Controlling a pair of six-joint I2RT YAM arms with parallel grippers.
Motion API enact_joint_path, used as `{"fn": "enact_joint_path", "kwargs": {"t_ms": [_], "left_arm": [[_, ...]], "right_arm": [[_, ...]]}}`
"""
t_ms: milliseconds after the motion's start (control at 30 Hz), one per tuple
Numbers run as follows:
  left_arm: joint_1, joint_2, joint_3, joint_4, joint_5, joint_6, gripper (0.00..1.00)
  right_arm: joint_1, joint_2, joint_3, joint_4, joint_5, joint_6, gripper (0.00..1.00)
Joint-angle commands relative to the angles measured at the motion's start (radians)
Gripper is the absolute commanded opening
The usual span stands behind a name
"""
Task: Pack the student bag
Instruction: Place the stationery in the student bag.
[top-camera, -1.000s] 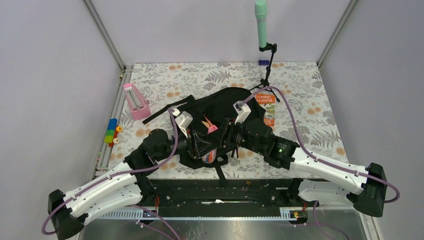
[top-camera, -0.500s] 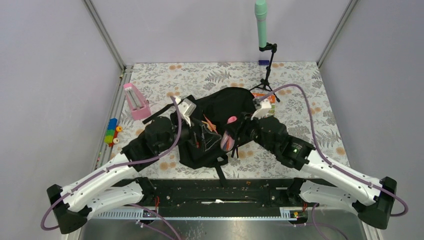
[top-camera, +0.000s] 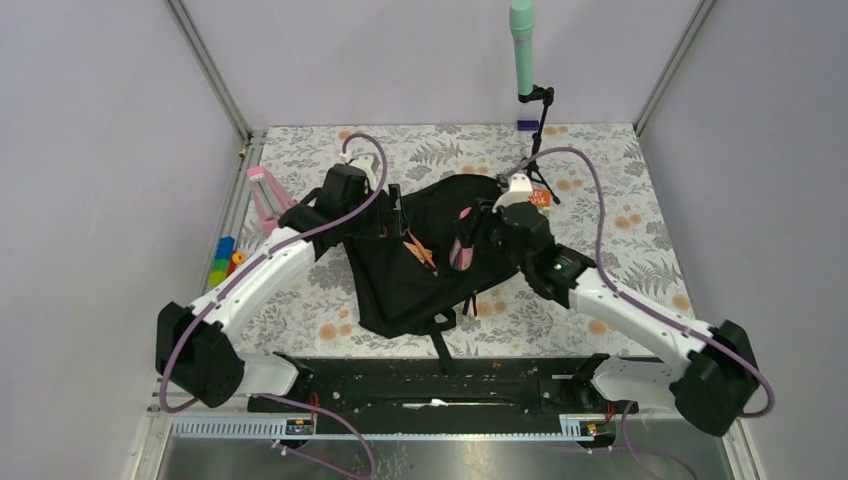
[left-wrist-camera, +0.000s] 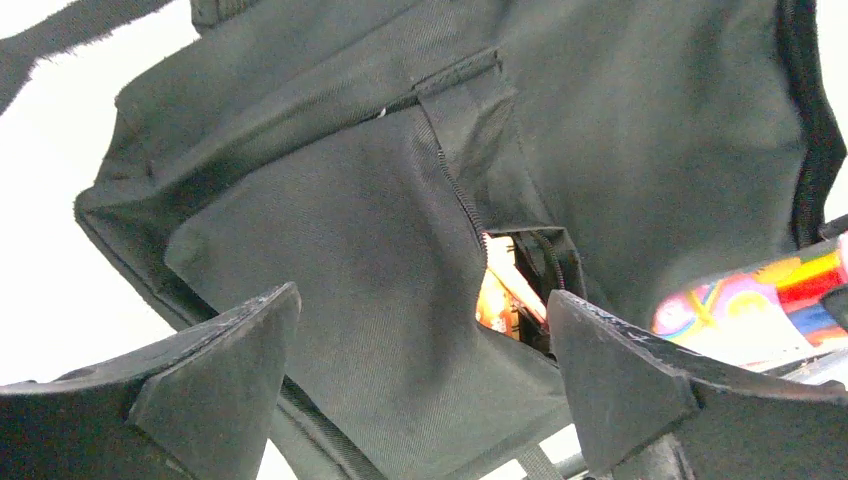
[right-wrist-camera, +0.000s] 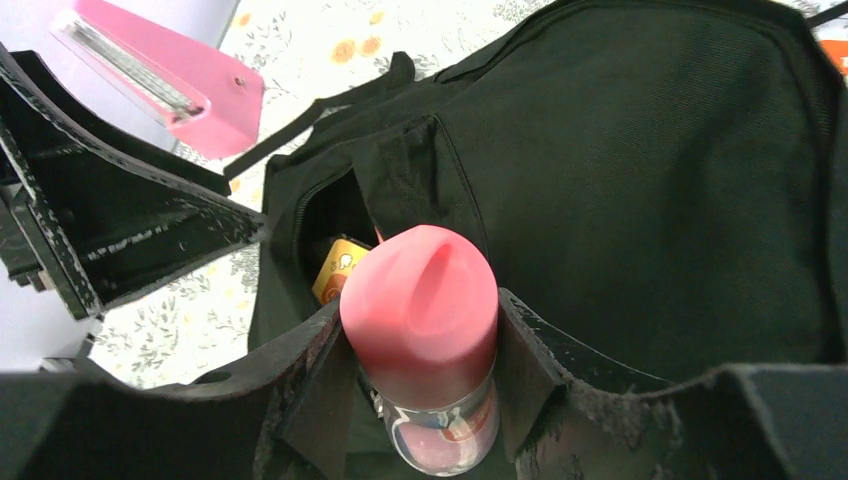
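Reaching out from the near edge of the flowered table (top-camera: 660, 230), both arms meet over the student bag (top-camera: 400, 285). It lies flat in the middle of the table, rounded top away from the bases and a strap (top-camera: 438, 345) trailing toward them. On the right side, the right gripper (top-camera: 462, 250) is clamped on a bottle (right-wrist-camera: 420, 300) with a pink cap and a clear body. Its fingers (right-wrist-camera: 320, 370) press against both sides, holding the bottle just above the black fabric beside a gaping zip pocket (right-wrist-camera: 330, 215), and an orange-yellow item (right-wrist-camera: 338, 268) shows inside that pocket. Across the opening, the left gripper (left-wrist-camera: 420, 310) stands spread wide with nothing between its jaws, hovering over the bag's left part. Left of the bag, a row of coloured blocks (top-camera: 224, 266) sits by the table's edge, and farther on stands a pink stapler-like object (top-camera: 268, 200). At the far side, an orange book (top-camera: 538, 200) peeks from behind the right arm, and a green recorder (top-camera: 522, 35) rises on a small black stand (top-camera: 535, 150).
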Motion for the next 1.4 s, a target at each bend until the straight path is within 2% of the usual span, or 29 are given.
{"fn": "enact_joint_path", "kwargs": {"t_ms": [0,167,433,533,600,700,800,867,967,1100,1367], "left_arm": [[0.004,0.048,0.052,0.034,0.030,-0.043,0.96],[0.004,0.065,0.006,0.099,0.044,-0.066,0.83],[0.003,0.112,-0.006,0.074,0.049,-0.053,0.62],[0.001,0.111,-0.030,0.093,0.056,-0.068,0.53],[0.001,0.107,-0.052,0.122,0.084,-0.077,0.51],[0.001,0.110,-0.063,0.141,0.099,-0.082,0.36],[0.001,0.109,-0.080,0.171,0.121,-0.091,0.12],[0.002,0.104,-0.102,0.200,0.142,-0.100,0.01],[0.000,0.082,-0.136,0.252,0.155,-0.123,0.00],[0.001,0.040,-0.187,0.333,0.165,-0.141,0.00],[0.001,-0.061,-0.291,0.504,0.176,-0.174,0.00]], "right_arm": [[-0.011,0.115,0.092,0.188,-0.060,-0.058,0.00],[-0.014,0.225,0.126,0.287,-0.106,-0.052,0.00],[-0.016,0.401,0.207,0.383,-0.181,-0.004,0.00],[-0.015,0.451,0.230,0.400,-0.215,0.040,0.00],[-0.016,0.469,0.239,0.389,-0.254,0.070,0.00],[-0.016,0.475,0.226,0.355,-0.282,0.110,0.00],[-0.016,0.480,0.210,0.320,-0.338,0.160,0.00],[-0.016,0.488,0.208,0.300,-0.391,0.194,0.00],[-0.016,0.498,0.215,0.227,-0.450,0.221,0.00],[-0.015,0.496,0.206,0.135,-0.441,0.234,0.00],[-0.009,0.541,0.226,0.077,-0.461,0.270,0.00]]}}
